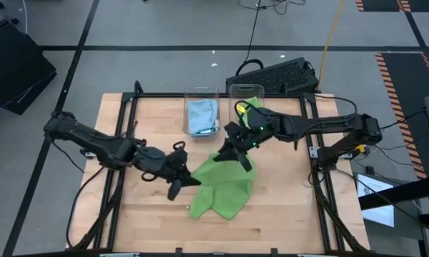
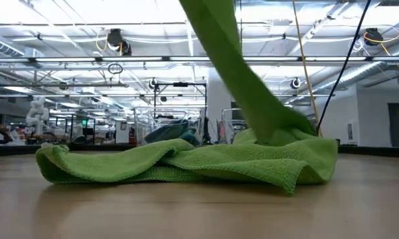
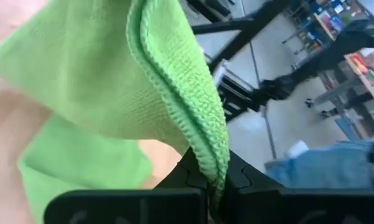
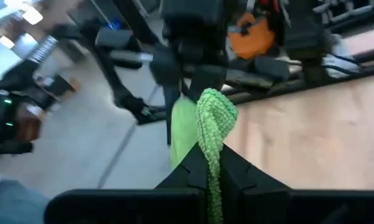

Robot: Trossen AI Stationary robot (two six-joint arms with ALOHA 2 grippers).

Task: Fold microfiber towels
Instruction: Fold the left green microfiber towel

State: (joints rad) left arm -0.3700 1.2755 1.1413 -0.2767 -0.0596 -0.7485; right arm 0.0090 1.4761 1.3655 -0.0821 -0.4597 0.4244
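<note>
High view: lime green towel (image 1: 225, 187) crumpled mid-table, one edge lifted. Left gripper (image 1: 180, 180) at towel's left edge, clamped shut on the hem; left wrist view confirms doubled hem (image 3: 205, 134) pinched between fingers. Right gripper (image 1: 237, 152) above towel's far edge, closed on a bunched corner (image 4: 213, 118). Low view: strip of green cloth rising from the heap. Light blue towel (image 1: 203, 116) inside left clear bin (image 1: 200, 94); second bin (image 1: 244, 93) beside it.

You have a light wooden counter (image 1: 150, 221) with a black frame around it. On it lies a lime green towel (image 1: 225, 189), crumpled near the middle, one part lifted off the wood. At the far edge stand two clear bins (image 1: 201, 114), side by side.
</note>
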